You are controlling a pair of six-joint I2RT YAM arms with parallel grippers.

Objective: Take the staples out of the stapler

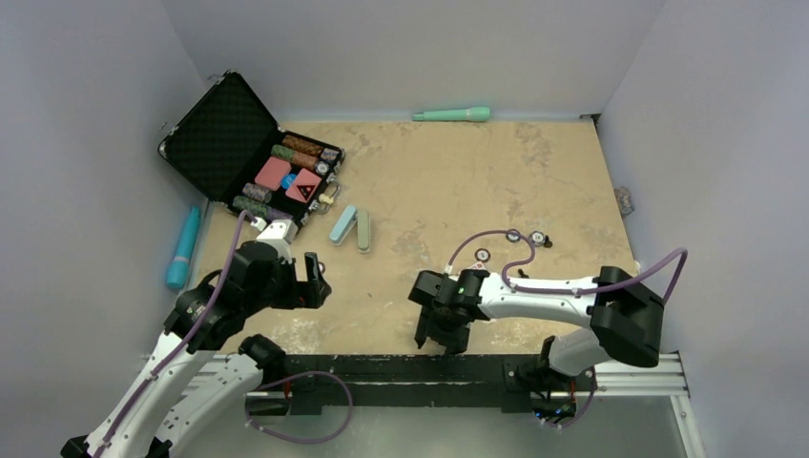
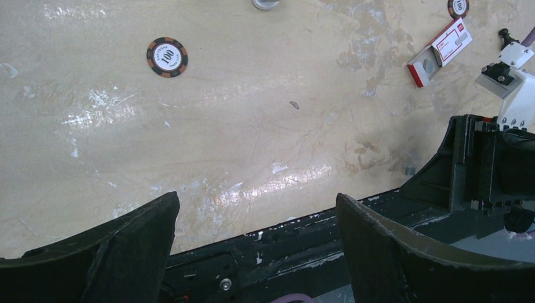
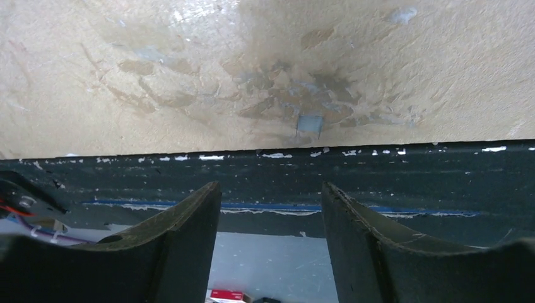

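Observation:
A pale blue stapler and a green one lie side by side on the tan table, left of centre. My left gripper (image 1: pixel 313 280) hovers just in front of them, open and empty; its fingers (image 2: pixel 378 246) stand wide apart over the table. My right gripper (image 1: pixel 439 334) is open and empty, low at the near edge. A short grey strip of staples (image 3: pixel 309 123) lies on the table just beyond its fingers (image 3: pixel 189 233), and also shows in the left wrist view (image 2: pixel 409 170). A red and white staple box (image 2: pixel 440 52) lies near the right arm.
An open black case (image 1: pixel 219 134) of poker chips stands at the back left. Loose chips (image 1: pixel 513 236) lie right of centre, one marked 100 (image 2: pixel 167 57). A teal cylinder (image 1: pixel 453 114) lies at the back wall, a blue one (image 1: pixel 183 248) at the left. A black rail (image 1: pixel 401 367) runs along the near edge.

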